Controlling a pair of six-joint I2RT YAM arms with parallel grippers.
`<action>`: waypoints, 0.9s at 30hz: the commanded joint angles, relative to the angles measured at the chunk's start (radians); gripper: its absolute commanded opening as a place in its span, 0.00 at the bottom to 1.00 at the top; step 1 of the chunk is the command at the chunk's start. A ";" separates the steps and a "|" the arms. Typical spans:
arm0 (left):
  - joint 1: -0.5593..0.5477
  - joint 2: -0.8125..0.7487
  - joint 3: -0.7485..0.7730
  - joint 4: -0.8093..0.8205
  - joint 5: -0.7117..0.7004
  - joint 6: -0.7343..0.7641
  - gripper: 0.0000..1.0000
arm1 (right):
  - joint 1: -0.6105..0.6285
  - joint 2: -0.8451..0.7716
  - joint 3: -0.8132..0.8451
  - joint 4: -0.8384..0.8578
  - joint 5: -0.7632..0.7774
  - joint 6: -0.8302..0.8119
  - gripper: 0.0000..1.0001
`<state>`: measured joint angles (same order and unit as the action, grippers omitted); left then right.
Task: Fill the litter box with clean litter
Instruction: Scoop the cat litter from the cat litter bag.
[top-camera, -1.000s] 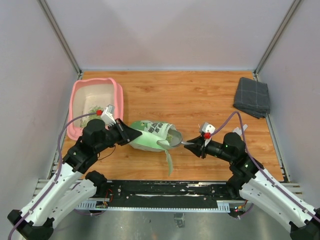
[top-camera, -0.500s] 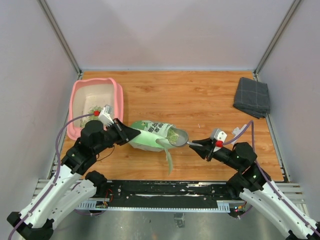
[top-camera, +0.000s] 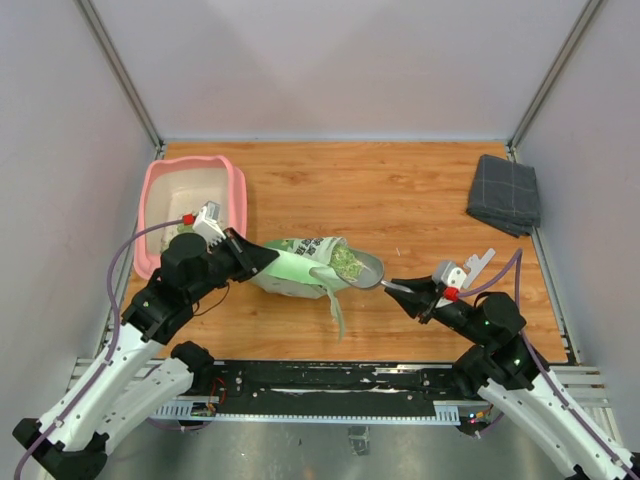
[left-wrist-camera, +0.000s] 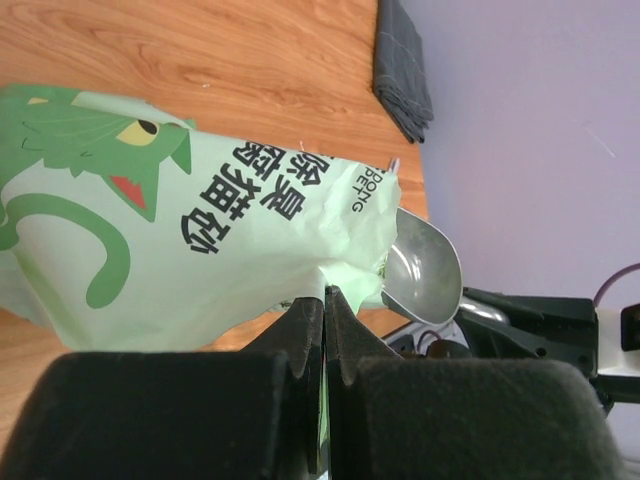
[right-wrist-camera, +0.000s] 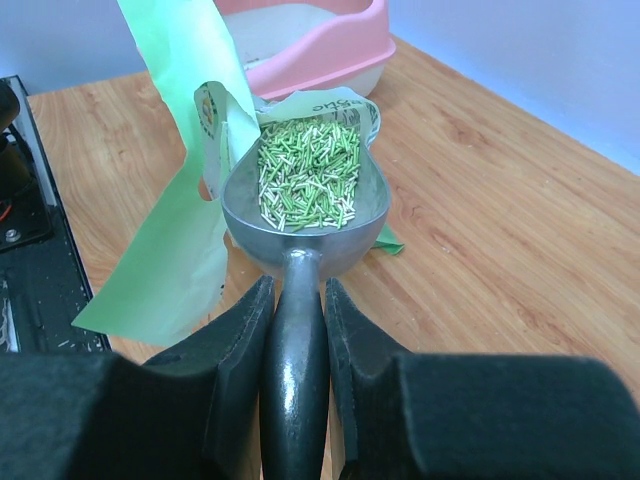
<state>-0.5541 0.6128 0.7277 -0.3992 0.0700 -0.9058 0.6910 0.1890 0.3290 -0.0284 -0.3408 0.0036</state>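
One scoopful of litter (right-wrist-camera: 308, 172) sits in the scoop (right-wrist-camera: 300, 245) clamped by the right gripper (right-wrist-camera: 297, 292), at the mouth of the bag (left-wrist-camera: 200, 240) pinched by the left gripper (left-wrist-camera: 322, 302) — not yet tipped into the box (top-camera: 195, 163) at far left, so most filling looks undone.

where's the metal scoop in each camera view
top external: scoop just right of centre, at the mouth of the green bag.
left wrist: scoop right of centre, beside the bag's edge.
right wrist: scoop centre, loaded with litter.
shared landmark: the green bag, in all three.
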 joint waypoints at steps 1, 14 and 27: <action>0.003 0.002 0.073 0.132 -0.047 0.025 0.00 | -0.013 -0.056 -0.010 0.014 0.020 0.003 0.01; 0.003 -0.011 0.057 0.138 -0.040 0.017 0.00 | -0.013 -0.092 0.033 -0.042 0.011 0.004 0.01; 0.003 -0.010 0.056 0.140 -0.031 0.010 0.00 | -0.013 -0.152 0.042 -0.060 0.030 0.004 0.01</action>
<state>-0.5541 0.6254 0.7410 -0.3954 0.0605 -0.8982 0.6907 0.0605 0.3332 -0.1173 -0.3233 0.0036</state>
